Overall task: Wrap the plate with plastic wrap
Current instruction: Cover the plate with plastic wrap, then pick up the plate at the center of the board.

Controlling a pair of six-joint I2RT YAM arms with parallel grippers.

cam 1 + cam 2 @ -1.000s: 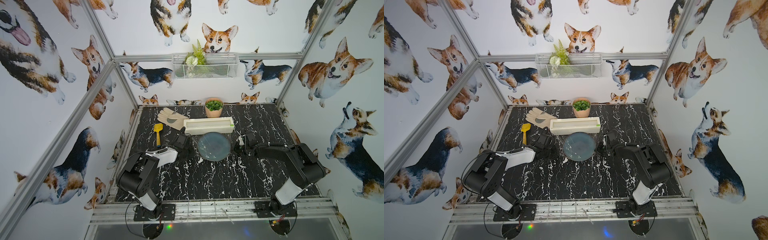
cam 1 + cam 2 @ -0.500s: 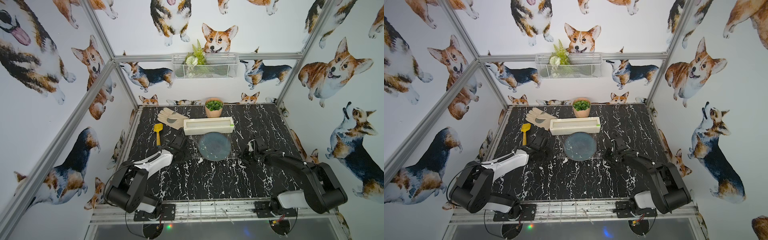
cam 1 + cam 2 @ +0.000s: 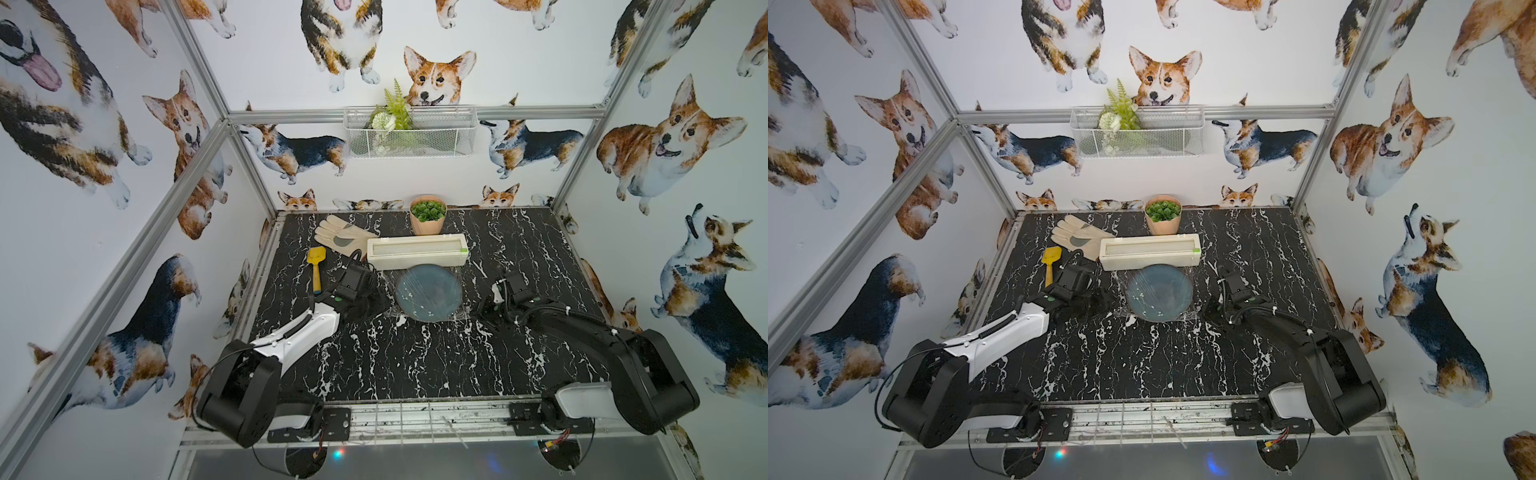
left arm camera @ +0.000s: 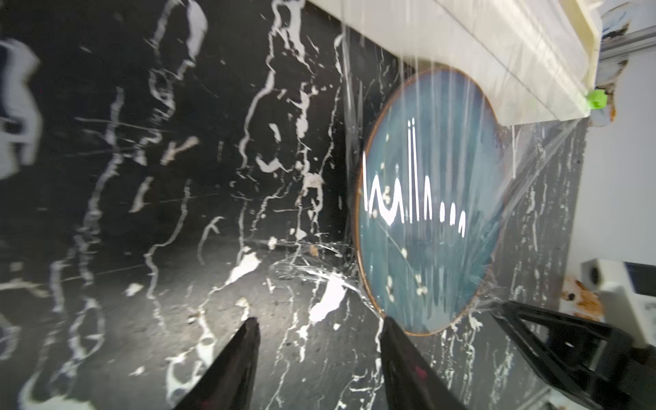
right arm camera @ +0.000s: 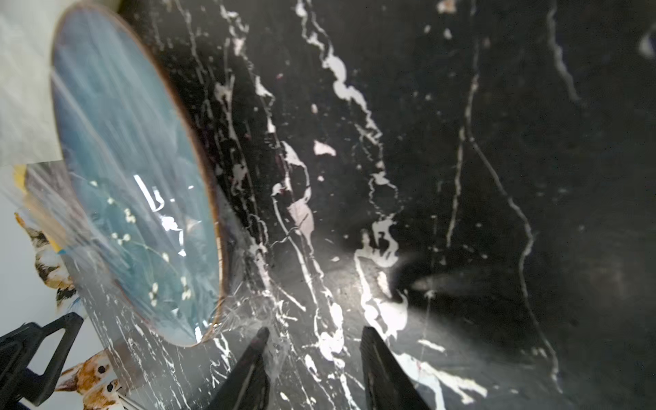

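Between the tips of the left claw [image 4: 319,321] only bare tabletop [image 4: 177,213] shows; its jaws stand roughly half parted and hold nothing. The right claw [image 5: 315,329] is likewise part open and empty, though a crinkled corner of the plastic wrap [image 5: 248,312] lies on the tabletop just beside its inner finger. Just ahead of each claw, and between the two of them, sits the plate [image 4: 426,213], flat on the tabletop with the film stretched over its whole face and both near corners spread past the rim onto the dark marble. So the covering looks mostly done: the sheet is drawn out and laid down. Beyond the plate, on the side away from both claws, the film appears to run uncut up to the dispenser box [image 4: 479,53], whose green slider [image 4: 596,98] sits at the end nearer the right claw. What seems left is severing the sheet and tucking its edges under the rim. Around the box lie a beige glove [image 3: 338,237], a yellow scoop [image 3: 316,266] and a peach plant pot [image 3: 428,216]. No brand, label or writing can be read anywhere; the white strokes on the plate are light glinting off the film.
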